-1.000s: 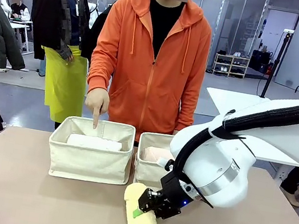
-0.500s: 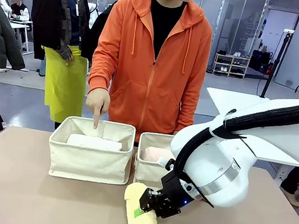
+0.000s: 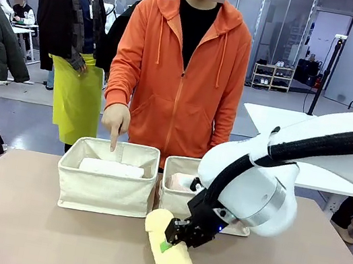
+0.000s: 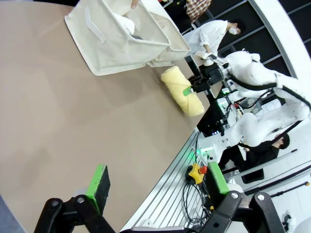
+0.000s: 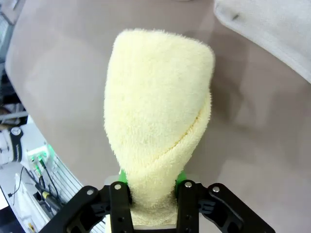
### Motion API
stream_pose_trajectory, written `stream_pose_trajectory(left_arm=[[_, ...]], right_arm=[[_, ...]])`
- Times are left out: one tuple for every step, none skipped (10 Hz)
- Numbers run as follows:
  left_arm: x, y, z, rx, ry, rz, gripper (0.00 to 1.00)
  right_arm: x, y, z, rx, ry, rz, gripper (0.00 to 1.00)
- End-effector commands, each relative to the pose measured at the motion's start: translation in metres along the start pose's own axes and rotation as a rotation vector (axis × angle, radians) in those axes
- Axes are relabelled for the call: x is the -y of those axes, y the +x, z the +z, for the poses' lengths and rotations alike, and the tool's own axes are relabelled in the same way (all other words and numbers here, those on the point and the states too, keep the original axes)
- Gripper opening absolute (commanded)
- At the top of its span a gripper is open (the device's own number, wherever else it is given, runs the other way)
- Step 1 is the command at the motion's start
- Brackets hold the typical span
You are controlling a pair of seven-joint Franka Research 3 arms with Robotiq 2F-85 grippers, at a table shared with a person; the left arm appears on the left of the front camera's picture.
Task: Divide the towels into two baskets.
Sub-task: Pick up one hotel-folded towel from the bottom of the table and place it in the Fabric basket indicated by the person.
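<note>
Now clamped in the right end effector [image 3: 175, 236]: the pale yellow towel roll [image 3: 170, 263], pinched around its middle between green pads and slanting over the beige counter [image 3: 23, 228], just in front of the two cream canvas baskets. Seen along the fingers from the wrist, terry bulging above the closed black fingers [image 5: 120, 206], one end leaning toward a basket wall at the upper right. Waiting at the counter's near edge, the left end effector [image 4: 158, 187], spread wide with nothing between its pads. Already in the left basket [image 3: 106, 190], a white towel [image 3: 112, 168], with the person's hand [image 3: 115, 120] pointing a finger down over its far rim; showing in the right basket [image 3: 175, 200], something pale pink [image 3: 180, 180], half hidden by the arm. Best handled, by judgement, with a lift high enough for the drooping end to clear the soft stitched rim, the roll turned to run along the basket's length, then lowered inside before letting go, since a snagged wall could tip or drag the bin. No brand, label or legible writing on towels, baskets or arms.
</note>
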State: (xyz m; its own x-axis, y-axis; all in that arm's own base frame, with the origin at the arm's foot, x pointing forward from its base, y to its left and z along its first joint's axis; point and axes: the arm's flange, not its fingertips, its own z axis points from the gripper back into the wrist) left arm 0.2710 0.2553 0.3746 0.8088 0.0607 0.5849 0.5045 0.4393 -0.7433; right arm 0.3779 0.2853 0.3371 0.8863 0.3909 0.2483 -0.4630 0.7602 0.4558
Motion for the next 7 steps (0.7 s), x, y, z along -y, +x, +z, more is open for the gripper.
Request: stream_pose_trajectory(left_arm=[[0.005, -0.002, 0.004, -0.006, 0.0, 0.002, 1.0], [0.005, -0.002, 0.004, -0.006, 0.0, 0.002, 1.0], [0.005, -0.002, 0.004, -0.006, 0.0, 0.002, 1.0], [0.005, -0.002, 0.004, -0.006, 0.0, 0.002, 1.0], [0.005, -0.002, 0.004, -0.006, 0.0, 0.002, 1.0], [0.005, -0.002, 0.004, -0.006, 0.0, 0.002, 1.0], [0.005, -0.002, 0.004, -0.006, 0.0, 0.002, 1.0]], right_arm=[[-0.049, 0.026, 0.049, -0.052, -0.048, 0.137, 0.37], [-0.073, 0.038, 0.067, -0.089, -0.108, 0.247, 0.37], [-0.095, 0.055, 0.08, -0.111, -0.192, 0.363, 0.37], [-0.112, 0.071, 0.088, -0.135, -0.251, 0.445, 0.37], [-0.129, 0.088, 0.095, -0.148, -0.312, 0.518, 0.37], [-0.146, 0.106, 0.097, -0.159, -0.386, 0.62, 0.37], [-0.162, 0.129, 0.097, -0.151, -0.465, 0.745, 0.37]])
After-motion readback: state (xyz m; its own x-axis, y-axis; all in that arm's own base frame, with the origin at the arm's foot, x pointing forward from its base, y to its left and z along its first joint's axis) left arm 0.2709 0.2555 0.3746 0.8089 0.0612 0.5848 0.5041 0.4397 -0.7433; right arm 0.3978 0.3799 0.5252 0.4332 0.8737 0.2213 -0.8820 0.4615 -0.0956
